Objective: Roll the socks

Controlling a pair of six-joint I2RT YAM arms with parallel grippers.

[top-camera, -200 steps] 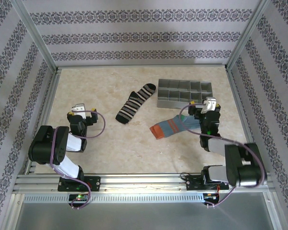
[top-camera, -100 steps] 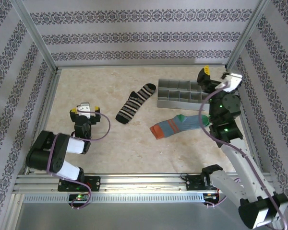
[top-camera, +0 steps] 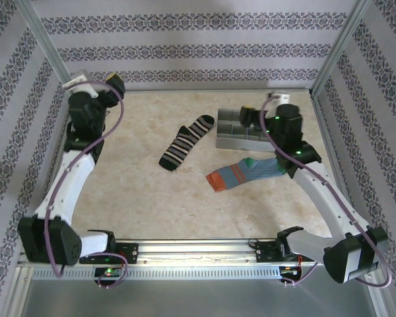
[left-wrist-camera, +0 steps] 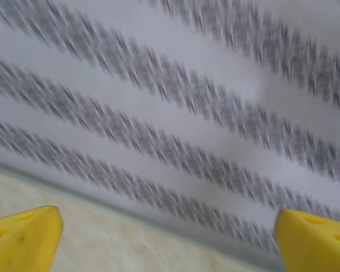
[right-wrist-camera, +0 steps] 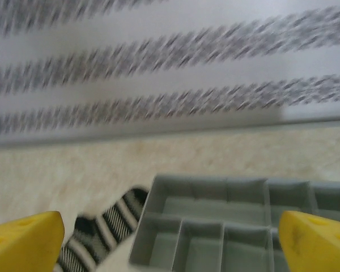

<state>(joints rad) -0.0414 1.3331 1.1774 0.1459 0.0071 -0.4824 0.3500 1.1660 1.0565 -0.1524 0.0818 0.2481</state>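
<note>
Two socks lie flat on the table. The black sock with white stripes [top-camera: 187,142] is near the middle, and its end [right-wrist-camera: 96,235] shows in the right wrist view. The blue-teal sock [top-camera: 247,173] with an orange cuff lies to its right. My left gripper [top-camera: 109,89] is raised at the far left corner, facing the patterned wall, its yellow fingertips [left-wrist-camera: 22,238] wide apart and open with nothing between them. My right gripper [top-camera: 254,117] hovers over the grey tray, open and empty, with both yellow fingertips [right-wrist-camera: 317,241] at the frame's lower corners.
A grey divided tray [top-camera: 237,144] stands at the back right, right of the black sock; its compartments [right-wrist-camera: 140,238] look empty. Patterned walls and metal frame posts [top-camera: 49,49] enclose the table on three sides.
Both arms have unfolded from low, tucked poses. The left gripper rose to the far left corner. The right gripper swung up and then leftward over the tray. The socks have not moved.
</note>
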